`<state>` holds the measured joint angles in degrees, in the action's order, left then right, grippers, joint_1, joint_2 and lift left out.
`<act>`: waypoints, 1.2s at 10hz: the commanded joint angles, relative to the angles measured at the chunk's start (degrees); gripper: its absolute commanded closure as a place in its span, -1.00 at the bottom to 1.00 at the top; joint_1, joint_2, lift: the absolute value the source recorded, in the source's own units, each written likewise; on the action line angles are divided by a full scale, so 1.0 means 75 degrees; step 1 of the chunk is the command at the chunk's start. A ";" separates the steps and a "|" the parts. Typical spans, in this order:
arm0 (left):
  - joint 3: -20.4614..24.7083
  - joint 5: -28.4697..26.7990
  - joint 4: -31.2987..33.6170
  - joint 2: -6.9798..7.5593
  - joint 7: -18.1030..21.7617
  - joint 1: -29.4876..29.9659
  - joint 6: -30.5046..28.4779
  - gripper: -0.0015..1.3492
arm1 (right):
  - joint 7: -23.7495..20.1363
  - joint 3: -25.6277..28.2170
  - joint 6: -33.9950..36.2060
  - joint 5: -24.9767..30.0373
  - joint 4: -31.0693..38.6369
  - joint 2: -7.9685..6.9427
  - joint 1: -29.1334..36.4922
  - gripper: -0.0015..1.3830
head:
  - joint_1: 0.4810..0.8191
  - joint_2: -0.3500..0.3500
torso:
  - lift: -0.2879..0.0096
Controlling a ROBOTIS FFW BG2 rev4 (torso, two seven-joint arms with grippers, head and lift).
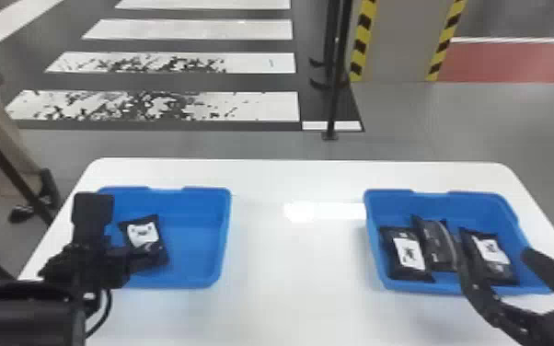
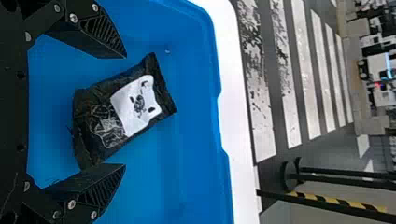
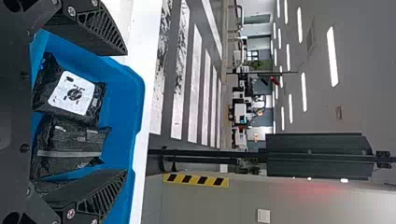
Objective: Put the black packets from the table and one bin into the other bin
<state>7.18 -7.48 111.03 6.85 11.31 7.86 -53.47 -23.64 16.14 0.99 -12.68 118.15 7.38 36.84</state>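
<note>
On our left, beyond the tabletop [image 1: 267, 181], we see white floor stripes [image 1: 262, 62], the nearer ones worn and flecked with dark patches. The tabletop is smooth and white with rounded far corners, and on its left part sits the left bin [image 1: 200, 221], blue, with one black packet [image 1: 152, 255] lying in it. Its white label [image 1: 142, 233] carries a small dark face-like drawing. Our left end effector [image 1: 115, 257] is over this bin, its fingers spread wide around the packet and gripping nothing. Between the bins, a bright glare [image 1: 300, 210] lies on the white surface; past the far edge, a slim black pole [image 1: 334, 96] stands on the floor. Farther right we see a grey column [image 1: 400, 41] edged with yellow-and-black tape [image 1: 361, 41], then a red band [image 1: 520, 62]. The right bin [image 1: 478, 198], also blue, holds three black packets: the left one [image 1: 393, 267] and right one [image 1: 504, 271] show white labels with dark drawings, the middle one [image 1: 437, 246] a pale strip. Our right end effector [image 1: 492, 248] is above them, opened wide and empty.
</note>
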 commanded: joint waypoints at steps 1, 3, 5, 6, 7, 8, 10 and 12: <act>-0.0028 0.0007 -0.0301 0.0001 -0.0008 -0.0279 -0.0464 -0.69 | -0.0001 -0.0065 0.0037 -0.0015 -0.0014 0.0023 -0.0038 -0.82 | 0.27 0.11 | 0.20; -0.0226 0.0297 -0.0845 0.0024 -0.0008 -0.0654 -0.0389 -0.69 | -0.0012 -0.0232 0.0093 -0.0046 -0.0051 0.0094 -0.0131 -0.82 | 0.27 0.14 | 0.20; -0.0485 0.0160 -0.1633 0.0083 -0.0090 -0.1161 -0.0164 -0.69 | -0.0024 -0.0491 0.0149 -0.0107 -0.0107 0.0176 -0.0206 -0.82 | 0.27 0.12 | 0.20; -0.0531 -0.0206 -0.1858 0.0095 -0.0160 -0.1367 -0.0352 -0.64 | -0.0059 -0.0598 0.0168 -0.0122 -0.0164 0.0199 -0.0263 -0.82 | 0.27 0.14 | 0.20; -0.0561 -0.0450 -0.1858 0.0106 -0.0254 -0.1423 -0.1064 -0.21 | -0.0094 -0.0613 0.0187 -0.0122 -0.0182 0.0211 -0.0281 -0.82 | 0.27 0.19 | 0.20; -0.0576 -0.0556 -0.1858 0.0141 -0.0266 -0.1386 -0.1533 0.43 | -0.0106 -0.0598 0.0187 -0.0168 -0.0201 0.0211 -0.0281 -0.82 | 0.27 0.23 | 0.20; -0.0622 -0.0252 -0.1708 0.0141 -0.0266 -0.1236 -0.1458 0.80 | -0.0118 -0.0598 0.0187 -0.0198 -0.0201 0.0222 -0.0263 -0.82 | 0.27 0.31 | 0.20; -0.0668 0.0221 -0.0901 0.0083 -0.0266 -0.0917 -0.1045 0.80 | -0.0118 -0.0613 0.0187 -0.0229 -0.0220 0.0234 -0.0263 -0.82 | 0.27 0.27 | 0.20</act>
<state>2.20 -6.58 102.49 7.57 9.39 0.44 -62.01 -24.52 11.56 2.39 -14.36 116.54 9.14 34.87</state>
